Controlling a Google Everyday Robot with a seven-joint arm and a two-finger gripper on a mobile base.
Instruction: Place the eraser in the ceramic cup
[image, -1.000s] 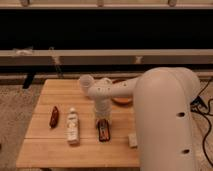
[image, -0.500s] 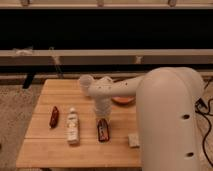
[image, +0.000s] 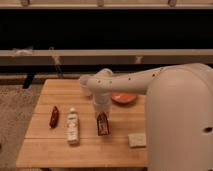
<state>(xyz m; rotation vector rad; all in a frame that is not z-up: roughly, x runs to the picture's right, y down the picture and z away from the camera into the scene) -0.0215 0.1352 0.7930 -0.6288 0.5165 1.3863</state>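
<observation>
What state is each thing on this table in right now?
ceramic cup: upright, partly behind the arm
eraser: held up off the table, outside the ceramic cup
gripper: closed on the eraser's far end, above the table
orange bowl: upright
white bottle: lying down
dark-red item: lying flat
beige pad: lying flat

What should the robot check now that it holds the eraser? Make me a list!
1. Pincer lined up with the eraser: ok. It is closed on the eraser's far end.
2. Eraser easy to get at: ok. It hangs in the pincer, apart from the white bottle and the beige pad.
3. Eraser lifted: ok. It is up off the wood.
4. Ceramic cup found: ok. It stands at the table's far side, partly hidden by the arm.
5. Cup has room inside: cannot tell.
</observation>
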